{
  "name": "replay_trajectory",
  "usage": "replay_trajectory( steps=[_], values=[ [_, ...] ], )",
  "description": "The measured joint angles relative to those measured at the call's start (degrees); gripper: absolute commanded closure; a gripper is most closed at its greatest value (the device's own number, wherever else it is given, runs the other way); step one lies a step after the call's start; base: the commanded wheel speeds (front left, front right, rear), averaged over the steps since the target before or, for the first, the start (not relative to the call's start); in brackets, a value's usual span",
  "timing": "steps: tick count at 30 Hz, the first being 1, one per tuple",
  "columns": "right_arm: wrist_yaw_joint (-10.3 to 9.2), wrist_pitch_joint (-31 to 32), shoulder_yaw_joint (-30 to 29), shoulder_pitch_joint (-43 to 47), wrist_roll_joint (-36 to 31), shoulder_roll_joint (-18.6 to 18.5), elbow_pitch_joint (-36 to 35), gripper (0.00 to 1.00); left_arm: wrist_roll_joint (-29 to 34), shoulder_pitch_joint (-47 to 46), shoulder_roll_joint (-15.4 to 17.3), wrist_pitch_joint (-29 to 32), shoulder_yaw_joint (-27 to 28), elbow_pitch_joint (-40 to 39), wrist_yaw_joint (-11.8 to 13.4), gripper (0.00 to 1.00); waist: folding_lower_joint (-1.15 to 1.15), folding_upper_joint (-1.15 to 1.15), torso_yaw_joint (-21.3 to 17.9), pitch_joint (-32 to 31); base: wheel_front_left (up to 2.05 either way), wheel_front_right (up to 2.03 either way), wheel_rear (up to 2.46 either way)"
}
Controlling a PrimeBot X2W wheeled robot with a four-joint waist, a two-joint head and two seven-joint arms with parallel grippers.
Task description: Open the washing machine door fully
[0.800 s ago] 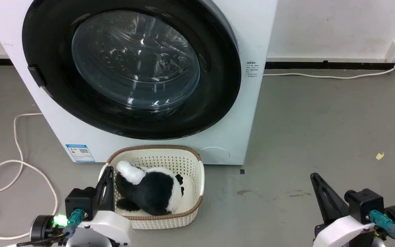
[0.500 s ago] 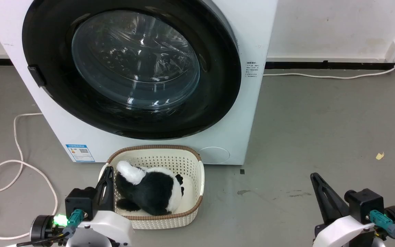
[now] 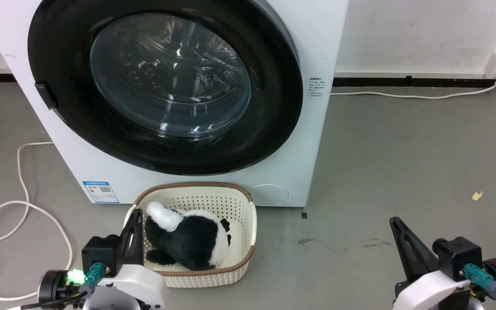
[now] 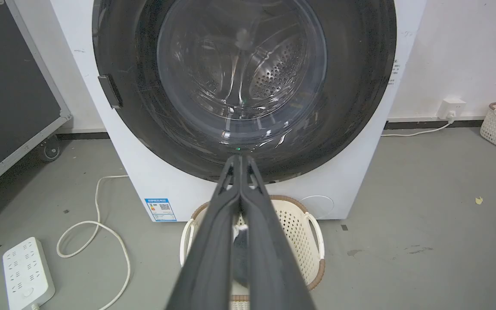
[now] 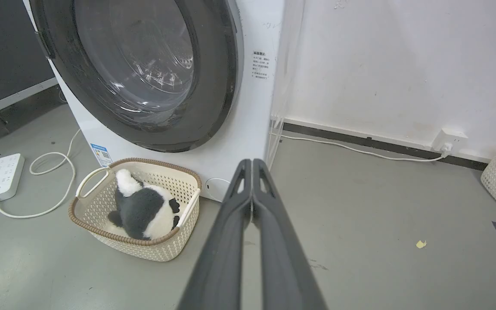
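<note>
Left gripper [image 3: 136,213] and right gripper [image 3: 394,221], clamped empty, hang in front of washing machine.

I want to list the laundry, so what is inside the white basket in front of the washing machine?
A black-and-white plush toy lies in the basket. Anything under the toy is covered by it and cannot be seen.
</note>
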Motion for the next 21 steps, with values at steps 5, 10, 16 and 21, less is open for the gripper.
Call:
replay_trajectory(
  steps=[5, 10, 16, 21],
  values=[
    [0.00, 0.0, 0.0, 0.0, 0.0, 0.0, 0.0, 1.00, 0.0, 0.0, 0.0, 0.0, 0.0, 0.0, 0.0, 1.00, 0.00, 0.00, 0.0, 0.0, 0.00, 0.00, 0.00],
    [0.00, 0.0, 0.0, 0.0, 0.0, 0.0, 0.0, 1.00, 0.0, 0.0, 0.0, 0.0, 0.0, 0.0, 0.0, 1.00, 0.00, 0.00, 0.0, 0.0, 0.00, 0.00, 0.00],
    [0.00, 0.0, 0.0, 0.0, 0.0, 0.0, 0.0, 1.00, 0.0, 0.0, 0.0, 0.0, 0.0, 0.0, 0.0, 1.00, 0.00, 0.00, 0.0, 0.0, 0.00, 0.00, 0.00],
    [0.00, 0.0, 0.0, 0.0, 0.0, 0.0, 0.0, 0.00, -0.1, 0.0, 0.0, 0.0, 0.0, 0.0, 0.0, 0.00, 0.00, 0.00, 0.0, 0.0, 0.00, 0.00, 0.00]
  ],
)
